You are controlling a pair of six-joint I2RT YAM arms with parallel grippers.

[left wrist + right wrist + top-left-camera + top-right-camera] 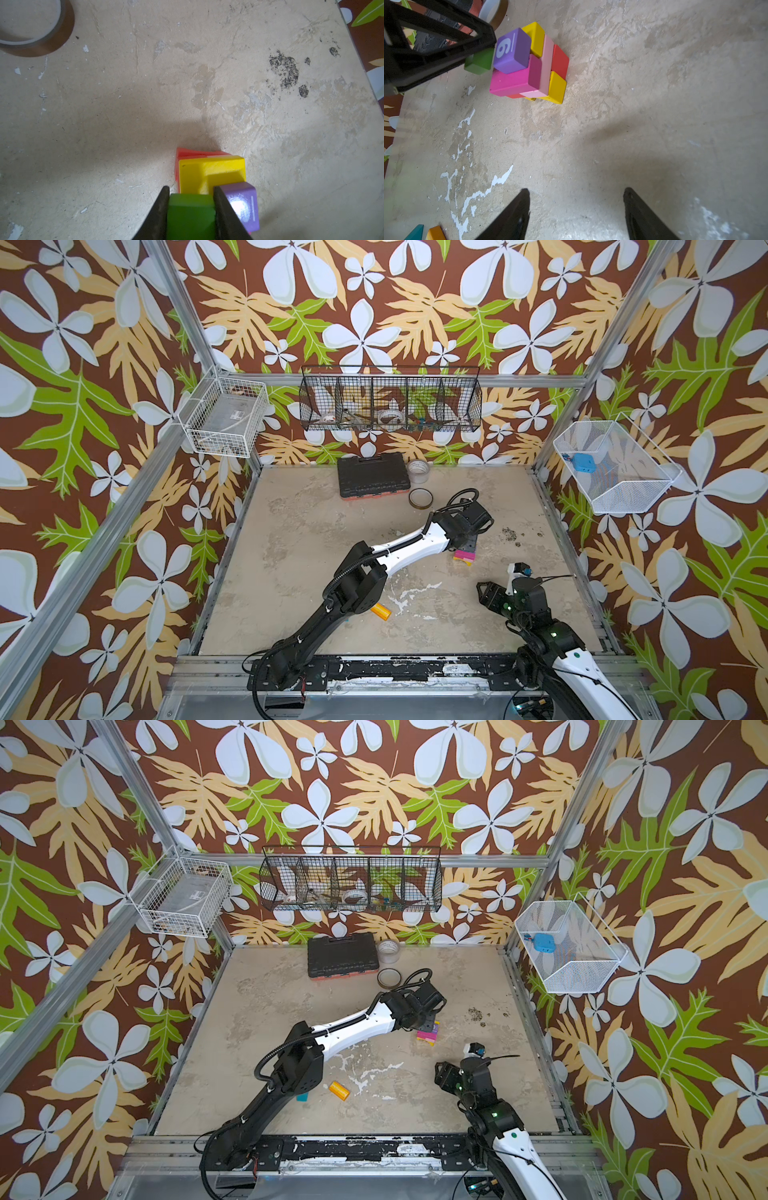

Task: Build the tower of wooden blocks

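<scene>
Green block point(191, 214) pinched firmly in the left gripper point(190, 190), held just beside the purple cube point(512, 52) atop the tower point(529, 68), probably for level placing. It stands right of centre on the bench point(124, 104): yellow and red base, pink slab, magenta, yellow. The right gripper point(576, 189) waits clear, jaws apart, empty.

In both top views the left arm's own wrist hides the left gripper point(191, 188) and most of the tower point(428, 1038) beneath it; only one coloured corner shows. In the left wrist view, the green block point(190, 214) between that gripper's fingers runs off the frame, and glare washes out the digit on the purple cube point(242, 205) just beside it. Off to one side of the right gripper point(576, 189), a teal block point(415, 232) and an orange block point(435, 233) are cropped by the frame edge.
</scene>
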